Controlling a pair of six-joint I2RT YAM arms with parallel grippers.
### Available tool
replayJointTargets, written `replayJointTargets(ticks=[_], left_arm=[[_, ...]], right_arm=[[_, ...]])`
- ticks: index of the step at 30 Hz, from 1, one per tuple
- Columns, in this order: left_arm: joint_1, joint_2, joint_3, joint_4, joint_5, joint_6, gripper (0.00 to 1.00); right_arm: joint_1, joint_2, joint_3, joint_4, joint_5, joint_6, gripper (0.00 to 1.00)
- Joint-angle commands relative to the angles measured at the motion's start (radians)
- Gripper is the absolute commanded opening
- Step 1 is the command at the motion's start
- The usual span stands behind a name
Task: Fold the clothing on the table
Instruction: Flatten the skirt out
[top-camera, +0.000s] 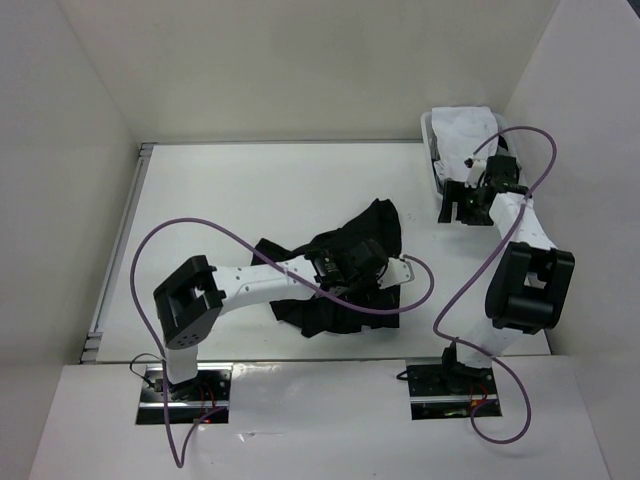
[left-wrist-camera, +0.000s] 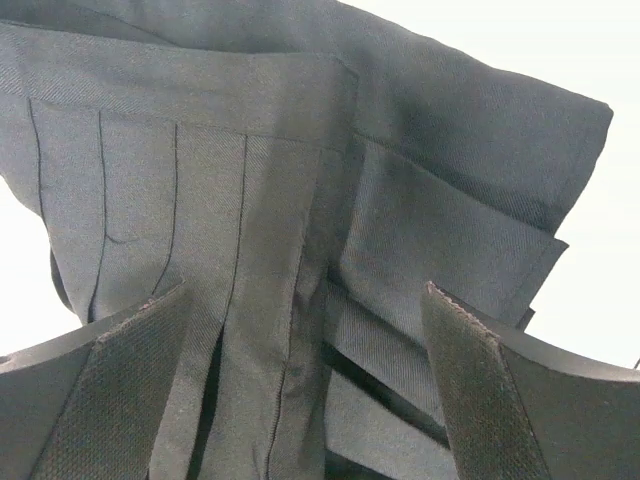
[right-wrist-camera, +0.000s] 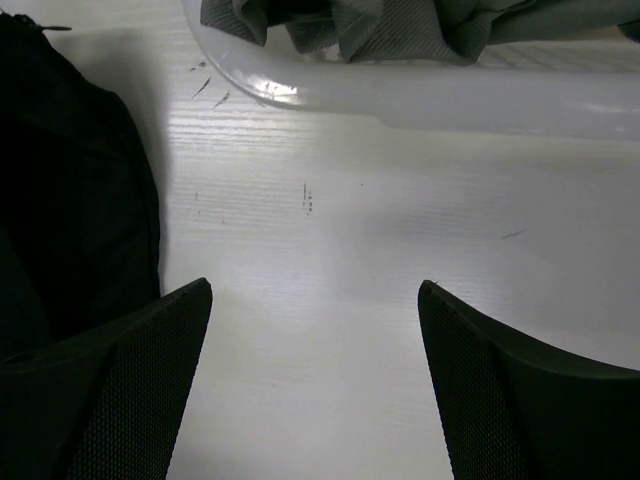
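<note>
Skirt (left-wrist-camera: 300, 200) pleats fill the gap between the left gripper (left-wrist-camera: 305, 300) jaws, which are spread wide with nothing pinched. Over to the right gripper (right-wrist-camera: 315, 290): jaws well apart too, empty, hovering over bare table (right-wrist-camera: 350, 230). The skirt's dark edge lies just beside it, and the white basket (right-wrist-camera: 450, 95) of grey garments (right-wrist-camera: 380, 25) sits beyond. From above, the skirt lies crumpled mid-table under the left arm.

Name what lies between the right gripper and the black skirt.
Only bare white table separates the right gripper from the skirt; the top view shows it, and the right wrist view agrees.
</note>
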Motion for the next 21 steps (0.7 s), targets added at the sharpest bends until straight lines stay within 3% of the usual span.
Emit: replayJointTargets(ticks=[1,21], left_arm=[[0.001,0.01,-0.004,0.072,-0.021,-0.036,1.0],[0.001,0.089,0.016,0.176,-0.07,-0.027,0.98]], right_arm=[[-0.003,-0.066,-0.02,-0.021,-0.039,-0.012,0.88],[-0.003,-0.148,-0.098,-0.041,-0.057,-0.012,0.88]])
